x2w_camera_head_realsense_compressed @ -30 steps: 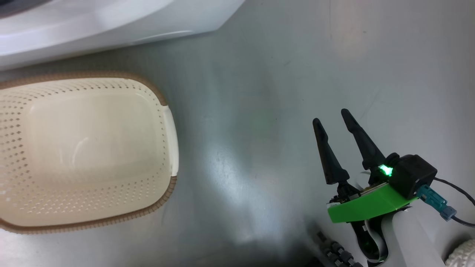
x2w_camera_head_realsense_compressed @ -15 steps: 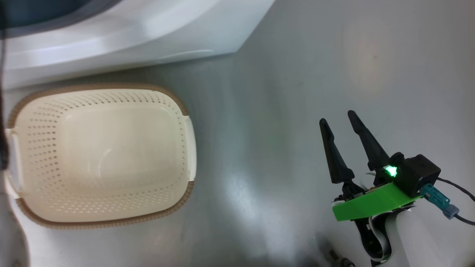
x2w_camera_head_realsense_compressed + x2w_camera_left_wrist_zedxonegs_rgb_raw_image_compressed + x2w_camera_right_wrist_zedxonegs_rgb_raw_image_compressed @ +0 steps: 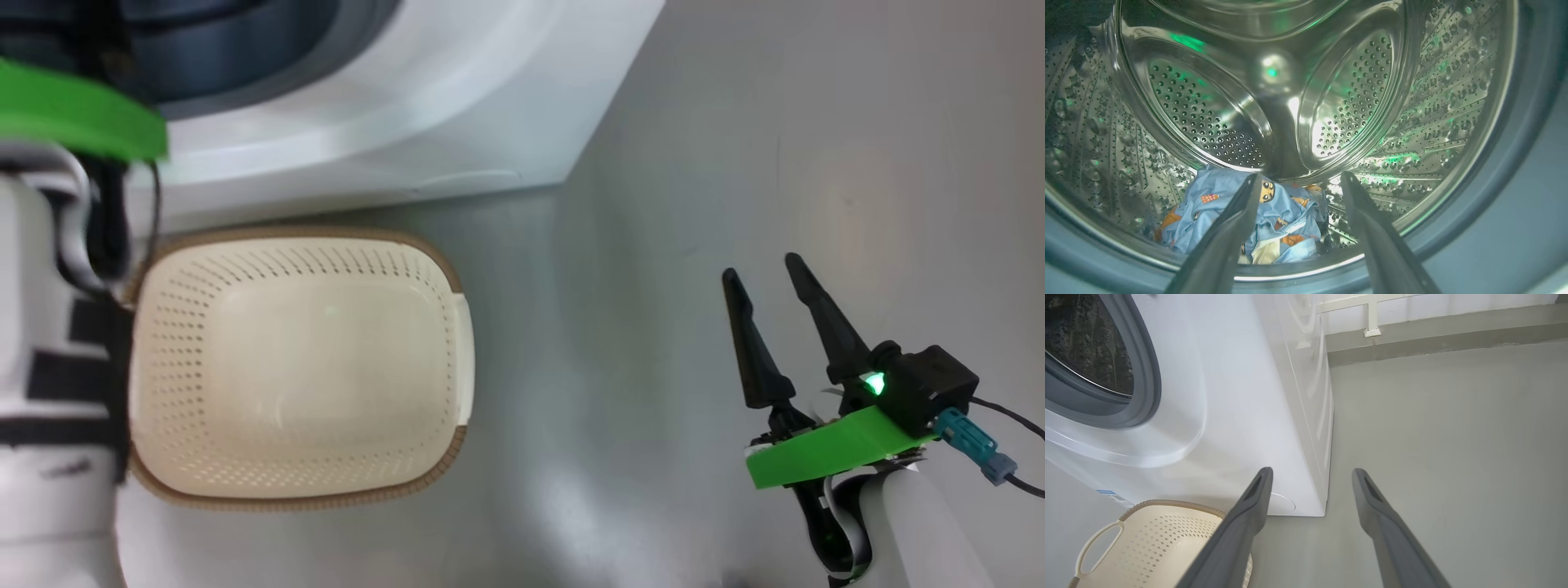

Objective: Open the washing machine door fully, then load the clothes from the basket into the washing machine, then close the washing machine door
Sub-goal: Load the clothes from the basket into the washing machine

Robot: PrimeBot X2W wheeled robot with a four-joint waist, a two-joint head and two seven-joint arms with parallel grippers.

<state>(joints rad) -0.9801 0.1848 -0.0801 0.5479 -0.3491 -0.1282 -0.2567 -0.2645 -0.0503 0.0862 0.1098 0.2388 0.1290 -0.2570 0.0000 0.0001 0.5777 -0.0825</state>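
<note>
Since a second ago the head camera has swung, so the small cream-white plastic laundry basket with perforated sides and a brown woven-look rim (image 3: 302, 367) now sits nearer the middle of the head view. More of the big white boxy washing machine (image 3: 408, 106) shows above it, and the left arm's pale forearm (image 3: 41, 490) has come in at the left edge. The soft light-blue clothes printed with orange-brown cartoon figures (image 3: 1286, 216) lie crumpled in a heap at the bottom front of the perforated steel drum (image 3: 1208, 122), just inside the blue-grey rubber ring (image 3: 1527, 122), with a white part showing low in the heap. The left pincer (image 3: 1301, 175) points into the drum mouth with its two dark fingers spread wide and gripping nothing. The heap lies just beyond and between the fingertips, and whether they touch it cannot be told. The basket stands on the grey floor (image 3: 653, 327) right before the machine's front, its smooth bottom and dotted walls bare to the eye. The right pincer (image 3: 761, 266) hangs over the floor well apart from the basket, on its right, fingers likewise apart and holding nothing. In the right wrist view it aims past the machine's lower corner and the round white service cap (image 3: 1286, 504).
</note>
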